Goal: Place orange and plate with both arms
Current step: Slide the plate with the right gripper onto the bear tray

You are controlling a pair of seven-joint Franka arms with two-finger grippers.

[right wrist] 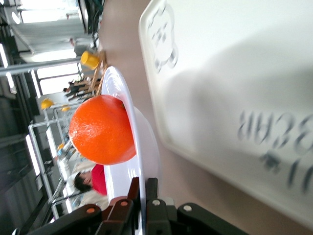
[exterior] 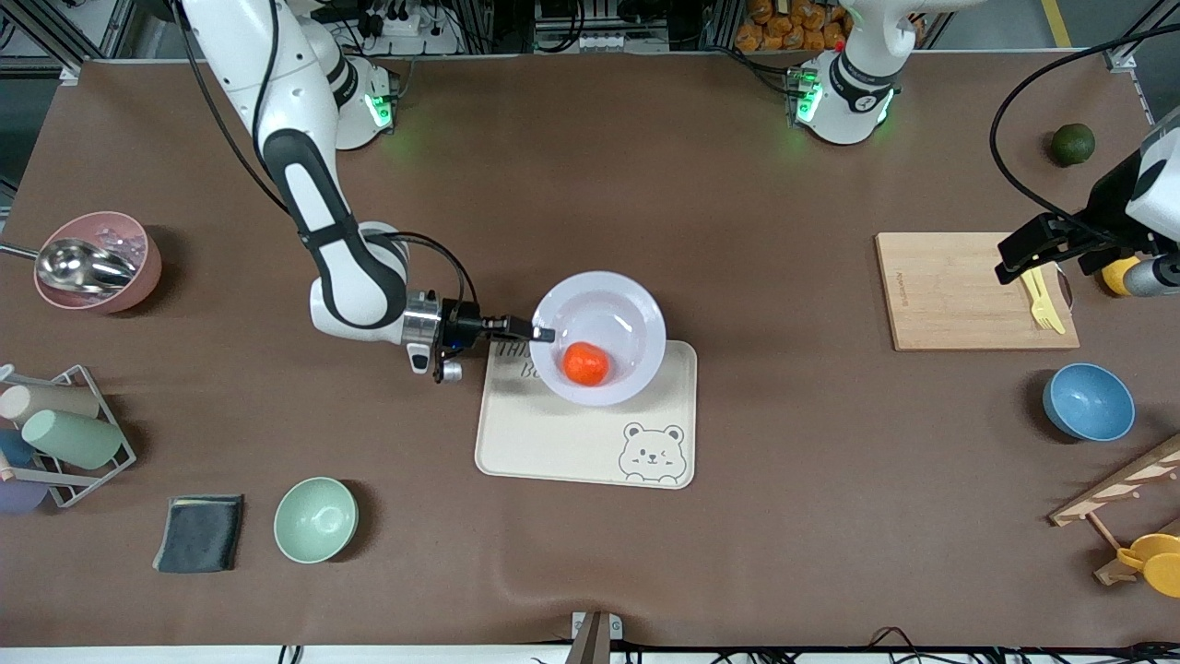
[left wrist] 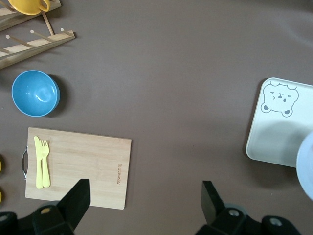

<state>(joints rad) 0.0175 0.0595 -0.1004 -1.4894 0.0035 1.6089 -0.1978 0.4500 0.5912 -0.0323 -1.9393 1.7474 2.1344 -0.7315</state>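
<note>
In the front view the right end effector (exterior: 546, 334) reaches level from the right arm's side and meets the rim of the plate (exterior: 636, 318). This view does not show clearly how the rim is held. The right wrist view shows it better: the two fingers (right wrist: 149, 196) are pressed on the thin rim of the plate (right wrist: 146, 147), one on each face, so the right end effector pinches the plate. In that view the plate seems lifted a little over the bear tray (right wrist: 234, 98), with a shadow under it on the tray.

The orange (exterior: 586, 363) lies inside the plate, in the part nearer to the front camera. It is small, round and bright orange-red, and the right wrist view shows a fine dimpled skin on the orange (right wrist: 102, 129). The plate is pale lavender-white, shallow, with a wide rim. It is over the corner of the cream bear tray (exterior: 562, 443) that is farther from the front camera, and part of it passes over the tray's edge.

The left end effector (exterior: 1037, 254) waits over the wooden cutting board (exterior: 949, 290). The left wrist view shows its fingers (left wrist: 78, 196) spread wide apart, holding nothing, above the board (left wrist: 83, 171) with the yellow fork and knife (left wrist: 41, 161). The same view also shows the blue bowl (left wrist: 34, 93) near the board.
</note>
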